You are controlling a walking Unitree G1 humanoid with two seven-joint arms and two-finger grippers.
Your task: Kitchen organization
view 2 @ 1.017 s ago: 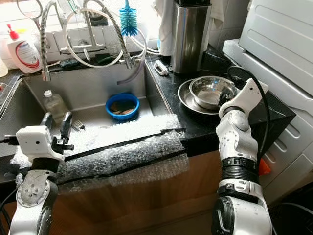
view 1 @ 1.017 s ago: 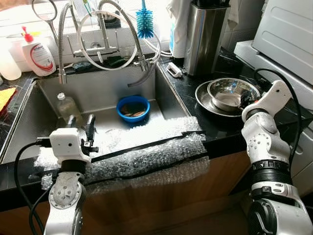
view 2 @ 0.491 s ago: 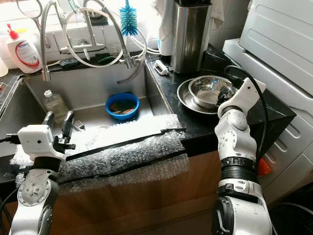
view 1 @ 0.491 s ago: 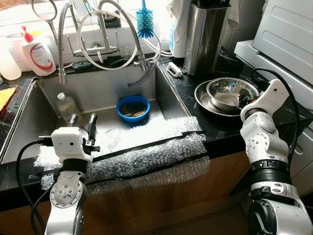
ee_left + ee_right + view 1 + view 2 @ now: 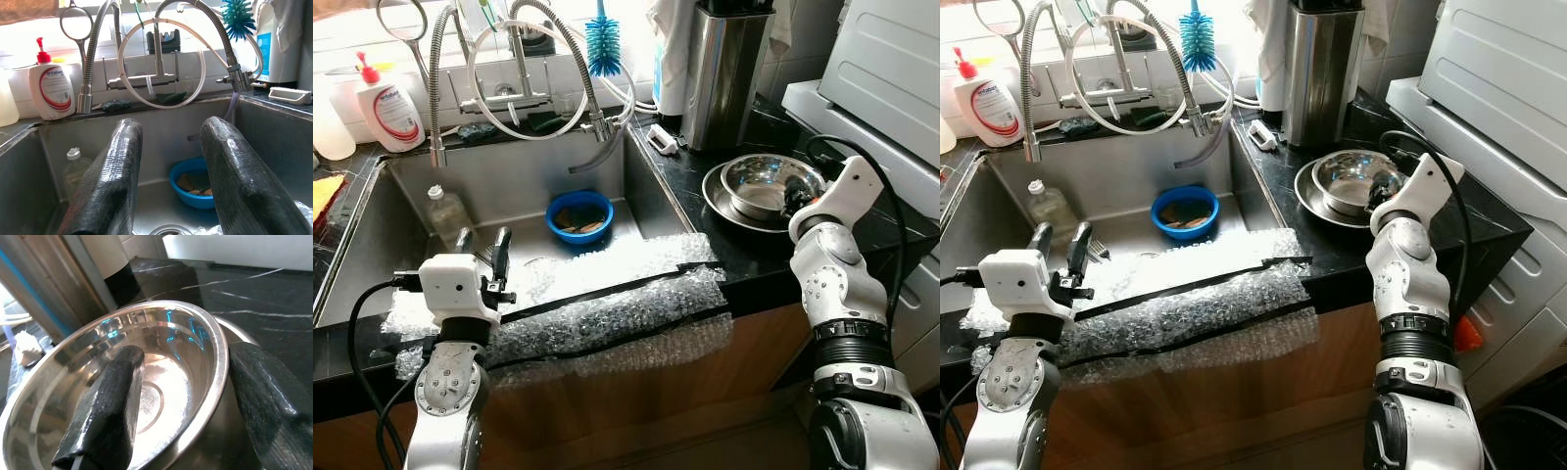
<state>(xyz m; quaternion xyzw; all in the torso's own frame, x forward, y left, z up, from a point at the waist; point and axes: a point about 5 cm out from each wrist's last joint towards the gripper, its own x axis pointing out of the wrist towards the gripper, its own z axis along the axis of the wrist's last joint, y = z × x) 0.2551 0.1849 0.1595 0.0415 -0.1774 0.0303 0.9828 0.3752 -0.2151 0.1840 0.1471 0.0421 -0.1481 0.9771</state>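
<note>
A shiny steel bowl [image 5: 762, 184] sits in a shallow steel plate [image 5: 718, 199] on the black counter right of the sink. My right gripper [image 5: 187, 355] is open and straddles the bowl's near rim: one finger [image 5: 110, 396] is inside the bowl [image 5: 161, 377], the other outside it. My left gripper [image 5: 481, 243] is open and empty above the sink's front edge, pointing toward the tap. A blue bowl [image 5: 579, 215] with scraps in it lies at the back of the sink [image 5: 372, 245].
Bubble wrap [image 5: 607, 305] drapes over the sink's front edge. A clear bottle [image 5: 445, 211] stands in the sink, with a fork [image 5: 1097, 253] beside it. Behind are hose taps [image 5: 524, 69], a soap bottle [image 5: 389, 108], a blue brush [image 5: 603, 44] and a tall steel canister [image 5: 724, 73]. A white appliance [image 5: 891, 69] stands right.
My right gripper has moved a little left and forward, and the steel bowl has shifted left with it. The left arm has barely shifted.
</note>
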